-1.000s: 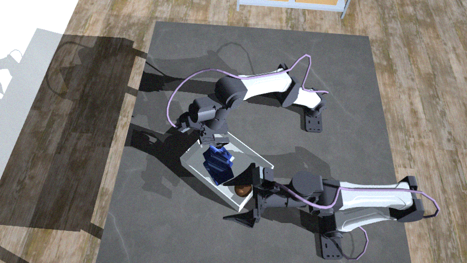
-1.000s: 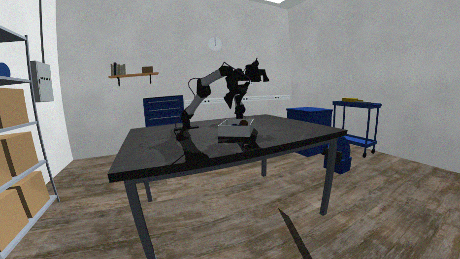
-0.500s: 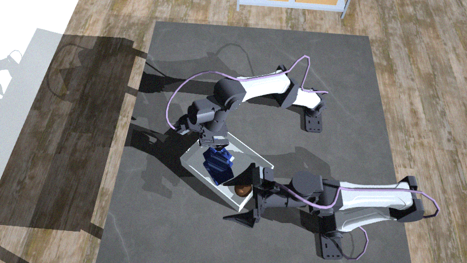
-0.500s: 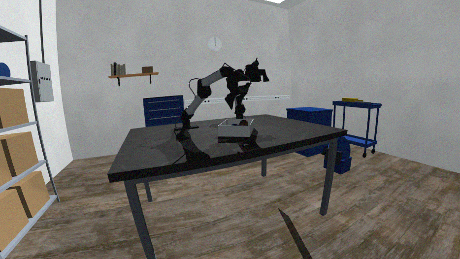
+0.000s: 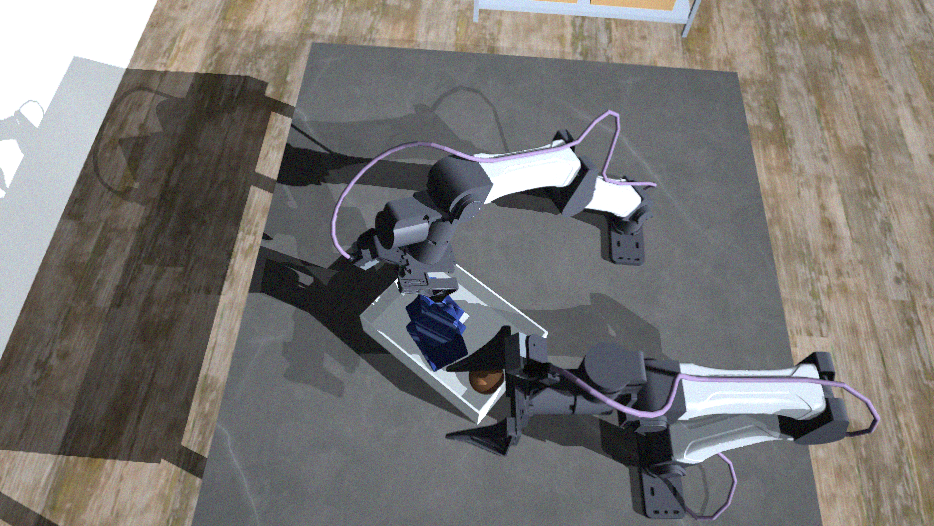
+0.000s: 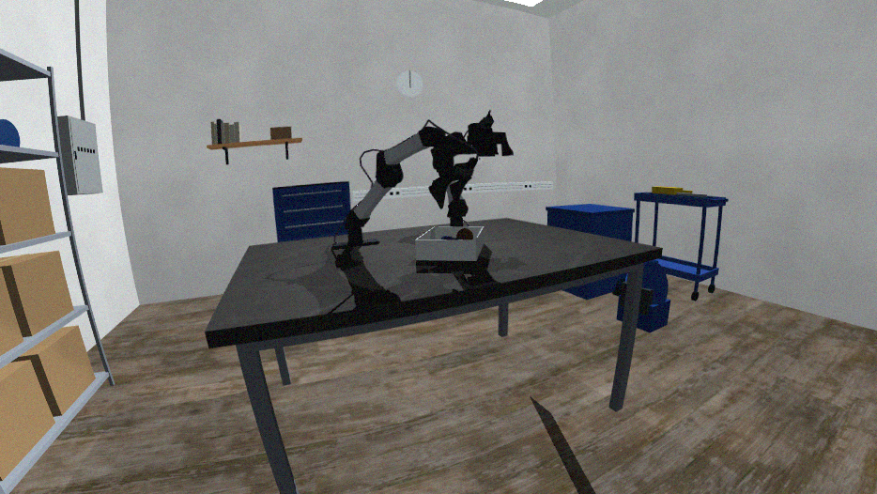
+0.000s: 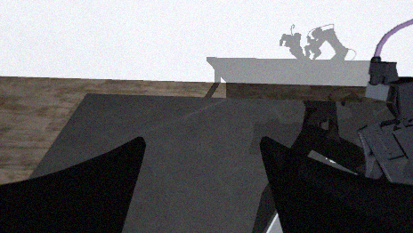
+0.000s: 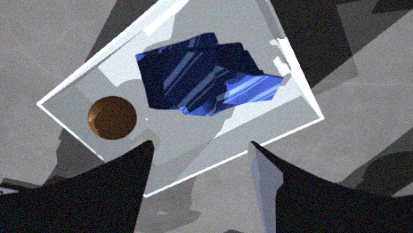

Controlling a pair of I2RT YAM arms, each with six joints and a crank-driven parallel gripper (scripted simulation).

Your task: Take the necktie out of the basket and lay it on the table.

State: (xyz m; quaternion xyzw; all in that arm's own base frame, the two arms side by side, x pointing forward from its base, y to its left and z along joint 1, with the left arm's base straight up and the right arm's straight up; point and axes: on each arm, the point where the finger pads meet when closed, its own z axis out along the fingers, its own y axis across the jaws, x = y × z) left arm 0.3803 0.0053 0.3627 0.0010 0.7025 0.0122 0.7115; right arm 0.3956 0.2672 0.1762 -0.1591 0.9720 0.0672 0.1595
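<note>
Blue striped necktie (image 5: 436,331) (image 6: 448,237) (image 8: 191,77) lies bunched inside your white basket (image 5: 424,355) (image 6: 448,250) (image 8: 200,172), near the brown ball (image 5: 485,380) (image 6: 464,234) (image 8: 112,117); your left gripper (image 5: 447,401) (image 6: 484,146) (image 7: 202,140) and right gripper (image 5: 428,287) (image 6: 452,184) (image 8: 200,143) both stand open, holding nothing.
</note>
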